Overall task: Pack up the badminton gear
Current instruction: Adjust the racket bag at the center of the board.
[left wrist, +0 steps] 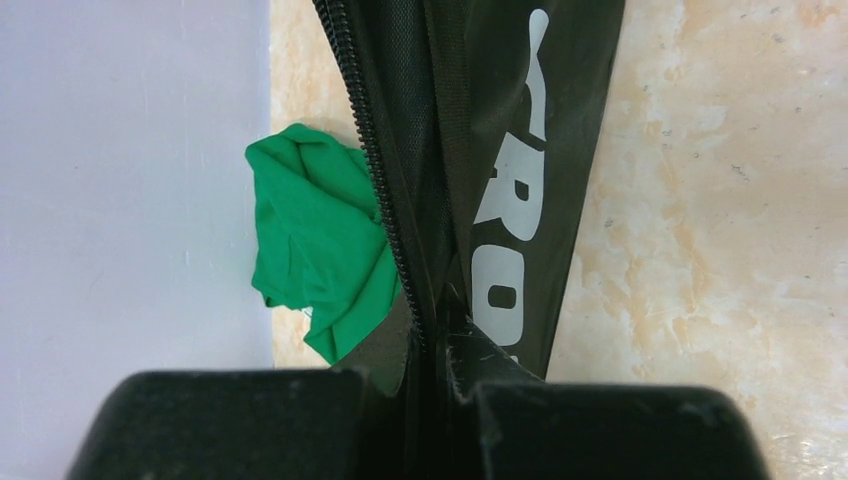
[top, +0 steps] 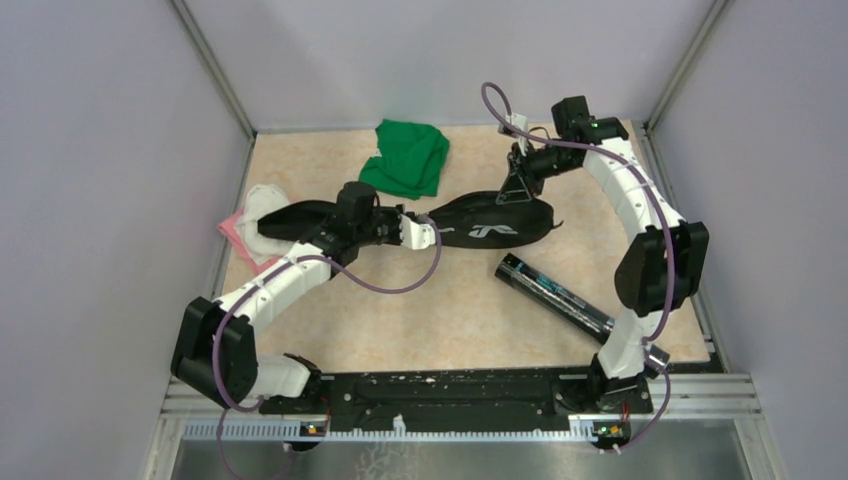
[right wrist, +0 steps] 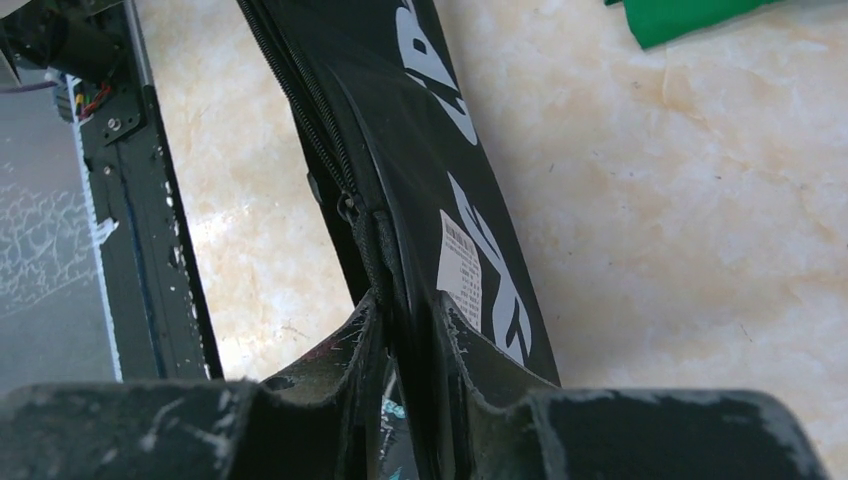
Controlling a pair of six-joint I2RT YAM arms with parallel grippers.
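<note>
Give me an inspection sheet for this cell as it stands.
Surface: beige marbled tabletop.
Job's things: black racket bag across the middle; black tube with teal lettering nearer the bases, right side.
Clutter: green cloth at the far edge; white and pink cloths at left, bag end overlapping.
Grippers: left gripper and right gripper both shut on the bag's zipper edge.
Cables: purple cables loop off both arms.
Surroundings: grey walls, metal frame.
</note>
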